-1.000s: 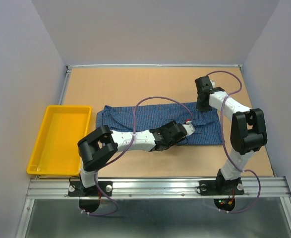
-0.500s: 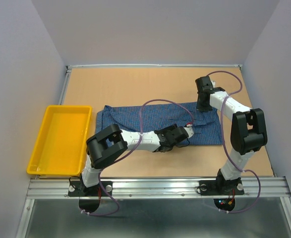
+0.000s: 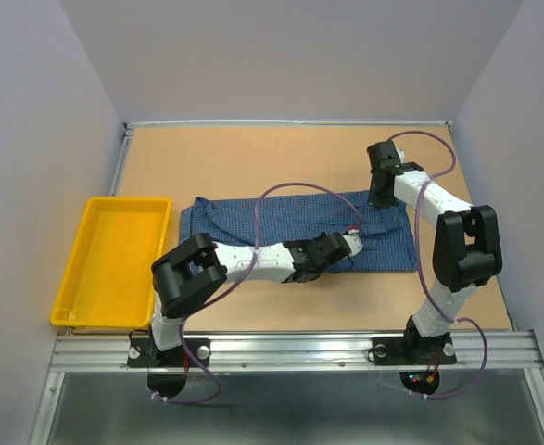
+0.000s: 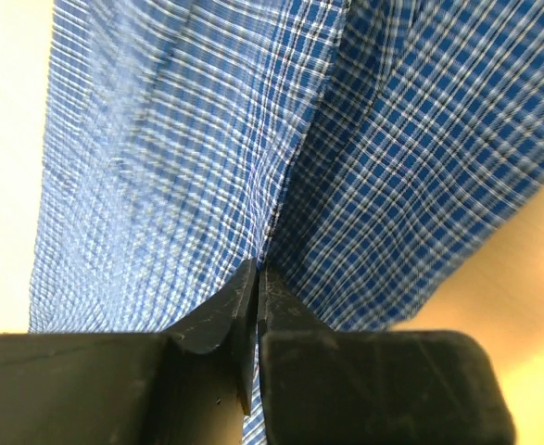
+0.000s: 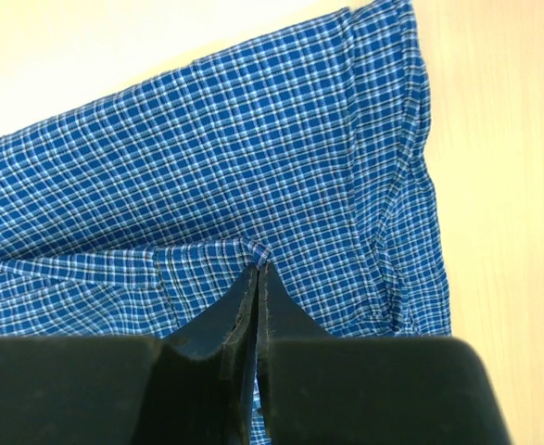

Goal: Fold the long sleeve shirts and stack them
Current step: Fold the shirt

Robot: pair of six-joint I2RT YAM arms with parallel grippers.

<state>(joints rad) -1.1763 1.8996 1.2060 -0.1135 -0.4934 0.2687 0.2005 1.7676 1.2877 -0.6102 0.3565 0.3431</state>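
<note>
1. Risk, as I judge it: each end effector holds only a thin ridge of cloth. A sharp pull could slip it free, or lift just the top layer so the fold drags crooked. The left arm (image 3: 253,260) reaches over the near hem and could rumple it.
2. The left end effector (image 4: 258,269) is closed tight on a raised fold at the lower middle of the shirt (image 3: 290,222). The right end effector (image 5: 256,269) is pinched shut on a small pucker near its upper right edge.
3. The shirt is blue, finely checked and soft. It lies in a long creased band across mid-frame on the worktop (image 3: 253,158), right of the yellow tray (image 3: 77,278) and apart from it.
</note>
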